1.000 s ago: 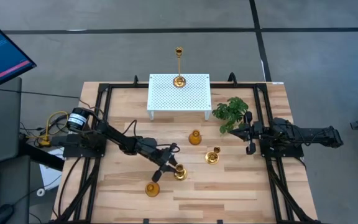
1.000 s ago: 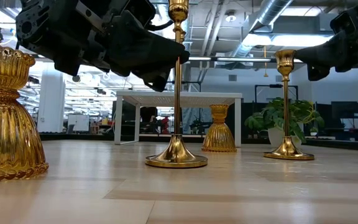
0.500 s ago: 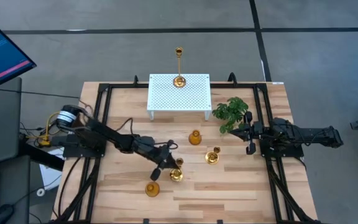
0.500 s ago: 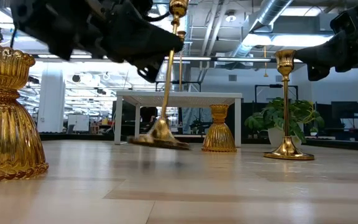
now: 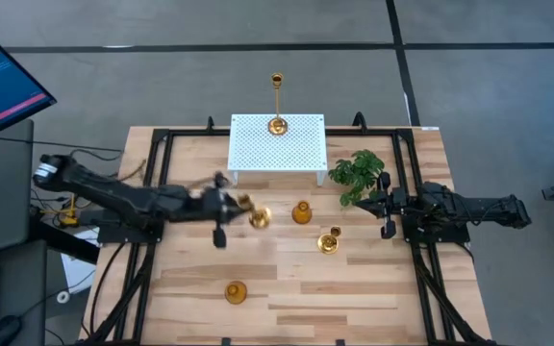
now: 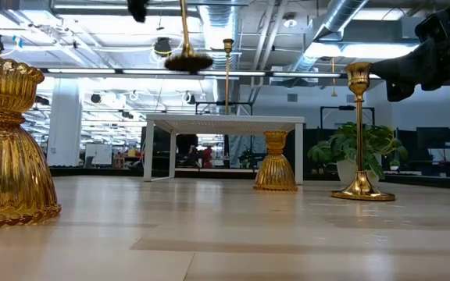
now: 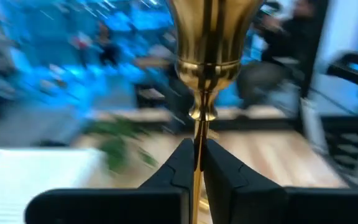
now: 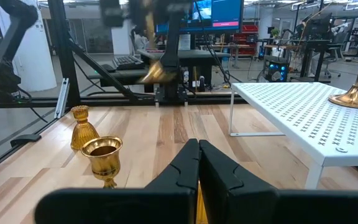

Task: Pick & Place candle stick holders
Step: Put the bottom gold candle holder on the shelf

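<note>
Fingers (image 7: 194, 165) of my left gripper (image 5: 227, 197) pinch the tall holder's (image 5: 254, 215) stem, so I carry it level toward the stand (image 5: 277, 144), clearing its edge before lowering.

Even overhead light is falling on the table (image 5: 354, 288), casting only faint shadows, while in the low view bright ceiling lamps are glaring behind the gold holders. The left wrist view is smearing heavily, so what is possibly a plant (image 7: 120, 140) is showing only as a green blur behind the sharper held candle stick holder (image 7: 205, 56).
</note>
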